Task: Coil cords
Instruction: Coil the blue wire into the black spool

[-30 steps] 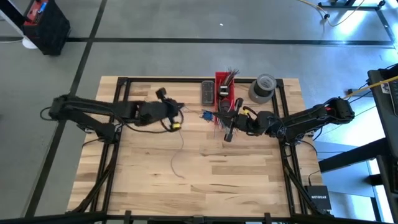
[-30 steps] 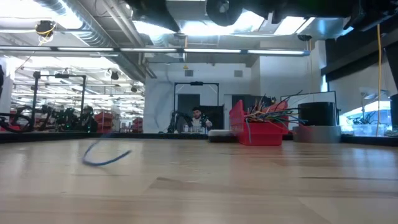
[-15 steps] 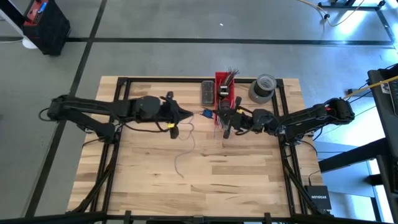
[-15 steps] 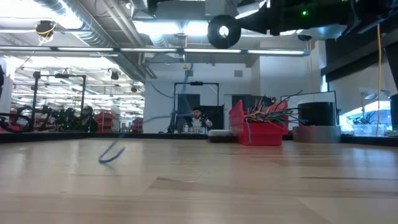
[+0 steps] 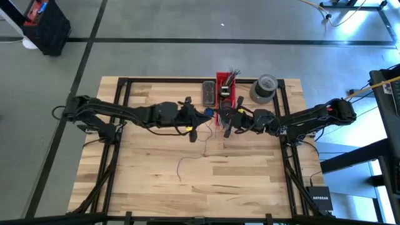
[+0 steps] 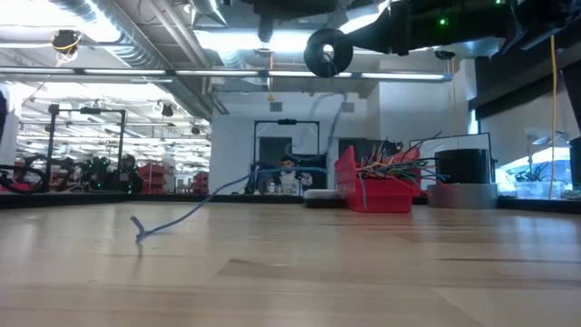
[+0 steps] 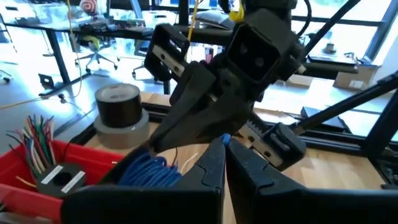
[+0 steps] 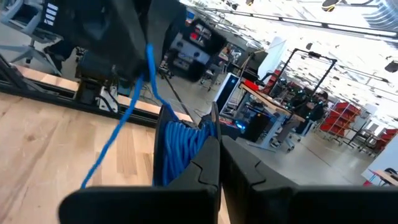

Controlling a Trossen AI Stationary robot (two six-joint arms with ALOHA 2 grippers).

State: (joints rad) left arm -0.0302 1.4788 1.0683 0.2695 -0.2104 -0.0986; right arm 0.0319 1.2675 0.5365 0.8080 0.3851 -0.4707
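Observation:
A thin blue cord is partly wound into a small coil (image 8: 180,146), which shows above the table's middle in the high view (image 5: 207,114). My right gripper (image 8: 217,146) is shut at this coil, coming from the table's right (image 5: 220,119). My left gripper (image 7: 224,146) is shut on the cord's free run and almost meets the right one tip to tip (image 5: 201,116). The cord's tail (image 5: 181,172) drops to the wood, and its end (image 6: 138,232) lies there. My left gripper pinches a single strand of the blue cord (image 7: 226,140) at its fingertips, coming about level from the table's left. From there one run goes to the coil, and the other run (image 8: 112,143) hangs down to the table. My right gripper is shut with the coil's turns (image 8: 186,140) wound on a black spool held at its fingertips. The fingers lie level, from the table's right. The coil is lifted clear of the table.
Behind the grippers stand a red bin (image 5: 225,87) of short multicoloured wire ends, a dark flat device (image 5: 208,92) and a grey tape roll (image 5: 264,87). Black frame rails (image 5: 119,94) line the table. Bare wood (image 5: 250,181) lies toward the near edge.
My left gripper has moved toward the table's right edge, up to the right gripper, and has rolled and tipped on the way, staying shut. The cord's tail still ends at about the same place on the wood. Its slack loop is drawn out into a line rising to the grippers.

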